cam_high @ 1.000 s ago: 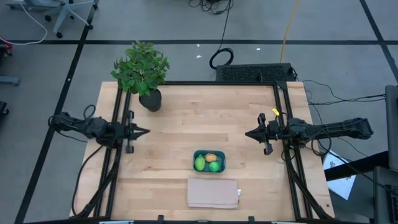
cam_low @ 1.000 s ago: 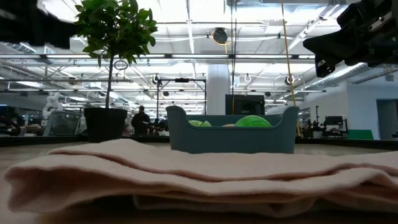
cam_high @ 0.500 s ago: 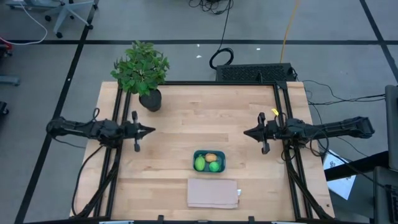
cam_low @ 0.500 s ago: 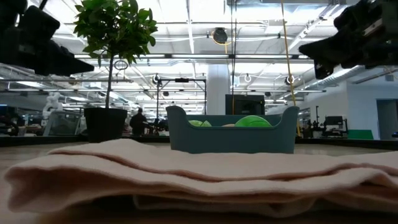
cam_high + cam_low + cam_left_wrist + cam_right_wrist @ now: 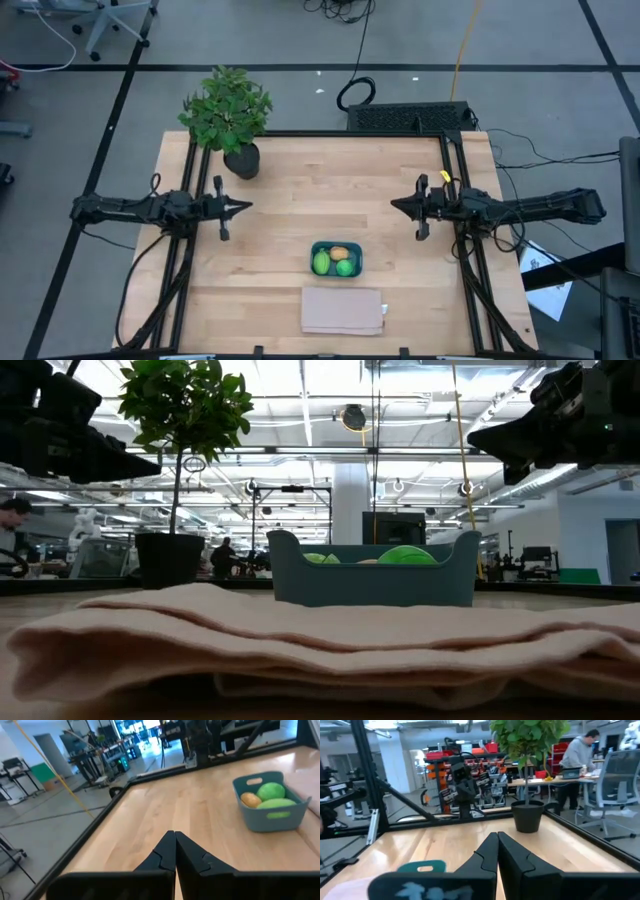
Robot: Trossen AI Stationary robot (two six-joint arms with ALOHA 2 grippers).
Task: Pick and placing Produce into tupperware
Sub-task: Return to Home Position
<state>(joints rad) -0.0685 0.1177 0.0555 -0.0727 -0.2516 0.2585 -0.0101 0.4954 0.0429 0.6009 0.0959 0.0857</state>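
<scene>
Note the shallow teal-blue rectangular plastic container (image 5: 336,243), near-centre on your light wooden desk (image 5: 300,180), holding three small rounded produce pieces (image 5: 344,266). The left pincer (image 5: 243,207) and right pincer (image 5: 396,207) hover clenched, well apart.

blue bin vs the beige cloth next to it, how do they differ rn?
The tupperware is teal with raised walls; the cloth is beige, folded flat. The tupperware holds the produce; the cloth carries nothing. From above, the tupperware is smaller than the cloth, which lies nearer the table edge. Shared: both are roughly rectangular, rest on the table slightly apart, clear of the shut left gripper and right gripper.
</scene>
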